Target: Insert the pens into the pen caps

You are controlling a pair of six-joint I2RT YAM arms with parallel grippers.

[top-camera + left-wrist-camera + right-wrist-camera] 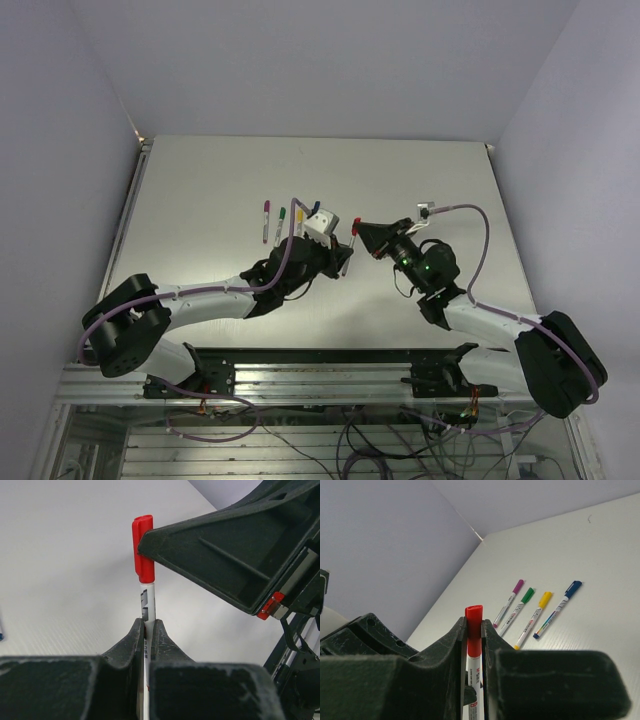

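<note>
A white pen point(148, 597) stands upright between the fingertips of my left gripper point(148, 623), which is shut on its barrel. A red pen cap point(143, 550) sits on the pen's top end. My right gripper point(474, 623) is shut on that red pen cap point(474, 617), and the white barrel point(474, 672) runs down between its fingers. In the top view the two grippers meet at mid-table, the left gripper point(340, 250) and right gripper point(364, 236) joined by the pen point(347, 256). One dark right finger point(215, 555) presses against the cap's side.
Capped pens lie side by side on the table behind: purple point(510, 601), green point(519, 607), yellow point(535, 617) and blue point(559, 608). In the top view they lie left of the grippers, purple point(266, 220) and green point(281, 222) showing plainly. The back wall meets the table edge point(482, 536).
</note>
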